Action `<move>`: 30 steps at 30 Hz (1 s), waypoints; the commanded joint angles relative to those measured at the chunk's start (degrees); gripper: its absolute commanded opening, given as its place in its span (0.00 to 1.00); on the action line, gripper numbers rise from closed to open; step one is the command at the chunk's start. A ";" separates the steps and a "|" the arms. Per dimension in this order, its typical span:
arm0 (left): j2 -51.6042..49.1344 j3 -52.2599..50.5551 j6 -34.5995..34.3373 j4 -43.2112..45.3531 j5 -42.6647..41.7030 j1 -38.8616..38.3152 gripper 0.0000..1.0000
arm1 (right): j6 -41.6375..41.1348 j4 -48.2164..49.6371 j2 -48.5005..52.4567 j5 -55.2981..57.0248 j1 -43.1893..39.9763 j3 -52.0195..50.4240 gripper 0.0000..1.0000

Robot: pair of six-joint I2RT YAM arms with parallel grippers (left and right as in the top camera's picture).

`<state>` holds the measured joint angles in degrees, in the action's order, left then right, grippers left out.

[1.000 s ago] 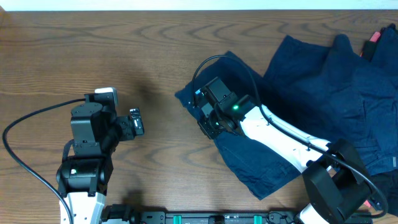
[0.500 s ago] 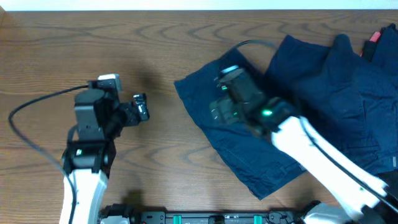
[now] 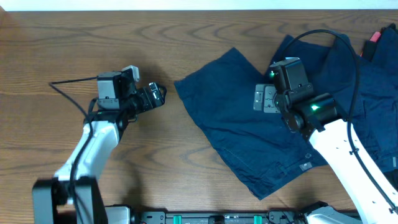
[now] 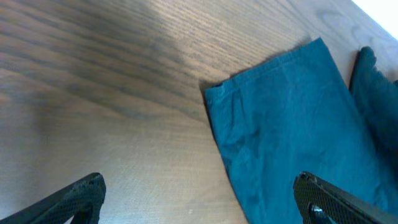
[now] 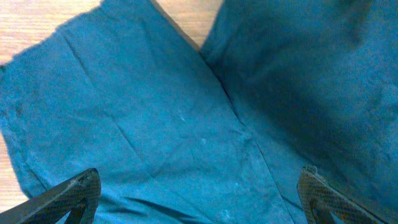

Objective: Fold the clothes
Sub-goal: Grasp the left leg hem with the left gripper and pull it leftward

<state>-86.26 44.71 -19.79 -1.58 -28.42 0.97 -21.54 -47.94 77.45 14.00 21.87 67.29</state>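
A dark blue garment lies spread flat in the middle of the wooden table. A heap of more dark blue clothes lies at the right, overlapping its far right edge. My left gripper is open over bare wood just left of the garment's left corner, touching nothing. My right gripper hovers open above the garment's upper right part, nothing between its fingers. Below them the right wrist view shows the garment and the darker heap.
A small red thing peeks out behind the heap at the top right. The table's far edge runs along the top, and a black rail lies at the front edge. Bare wood covers the left half.
My right gripper opened, let go of the garment and swung right and up toward the heap. The garment now lies flatter. My left gripper reached right toward the garment's left corner.
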 commanded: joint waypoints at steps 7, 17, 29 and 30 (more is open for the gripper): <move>-10.58 1.22 -7.04 13.38 -2.19 -2.75 0.98 | -1.18 -2.38 -0.94 0.76 -0.92 0.07 0.99; -19.47 1.22 -7.10 22.32 2.56 -7.80 0.98 | -1.18 -4.20 -0.94 0.59 -0.92 0.07 0.99; -25.16 1.25 -7.10 30.36 7.10 -13.51 0.83 | -1.20 -4.59 -0.94 0.57 -0.92 0.07 0.99; -25.35 1.25 -7.10 31.01 7.15 -13.77 0.77 | -1.20 -4.59 -0.94 0.59 -0.92 0.07 0.99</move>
<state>-109.34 46.19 -27.09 29.21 -22.63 -11.88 -21.93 -52.49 77.38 13.96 21.56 67.29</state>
